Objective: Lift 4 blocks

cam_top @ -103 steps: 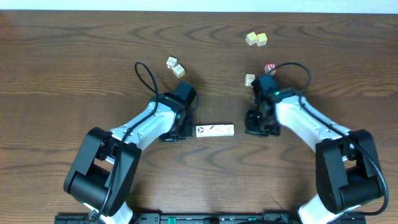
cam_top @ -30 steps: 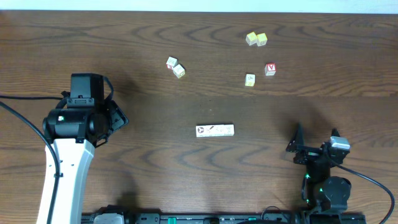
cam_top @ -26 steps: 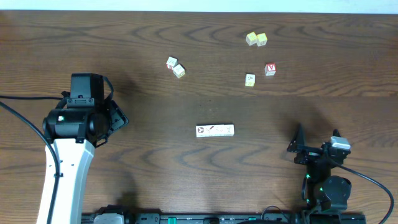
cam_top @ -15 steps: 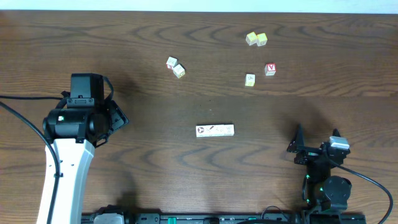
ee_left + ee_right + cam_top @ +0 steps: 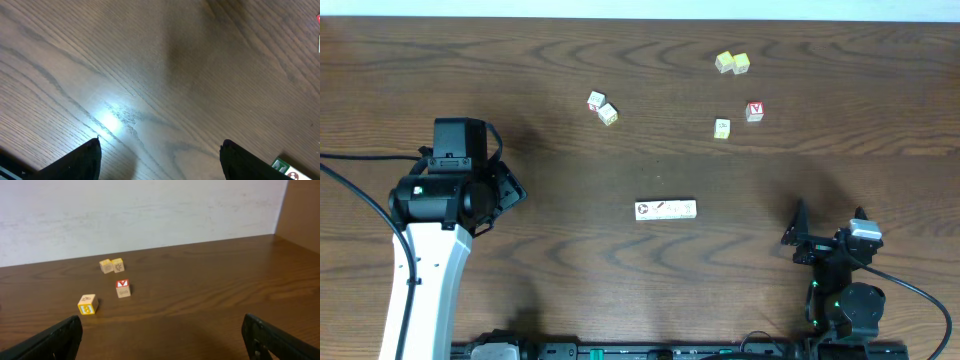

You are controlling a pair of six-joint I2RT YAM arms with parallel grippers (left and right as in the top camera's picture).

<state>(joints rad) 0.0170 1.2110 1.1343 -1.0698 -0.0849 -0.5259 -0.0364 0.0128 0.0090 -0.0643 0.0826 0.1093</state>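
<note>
The dark brown wooden table (image 5: 880,170) with a strong wavy grain fills nearly the whole overhead view, and only a thin pale strip shows along the upper edge. In the right wrist view a plain white wall (image 5: 150,210) stands behind the far edge of the table, and a brown panel (image 5: 305,205) closes the upper right corner. The row of four pale cream wooden cubes (image 5: 665,209) lies flat on the table a little below the centre of the overhead view; the cubes touch side by side, so they look like one short bar, and no gripper touches them. The other cubes are scattered in the upper half: two pale cubes (image 5: 602,108) close together at the upper left of centre, two yellow-topped cubes (image 5: 732,62) side by side near the top, a single small pale cube (image 5: 722,128) below them, and a red-faced cube (image 5: 754,111) just to its right. The left arm (image 5: 425,270) stands at the left side of the overhead view, well apart from the row. The left gripper (image 5: 161,150) is released, its two dark fingers wide apart over bare wood. The right arm (image 5: 845,300) is folded in the lower right corner. The right gripper (image 5: 162,330) is also spread wide and holds nothing.
</note>
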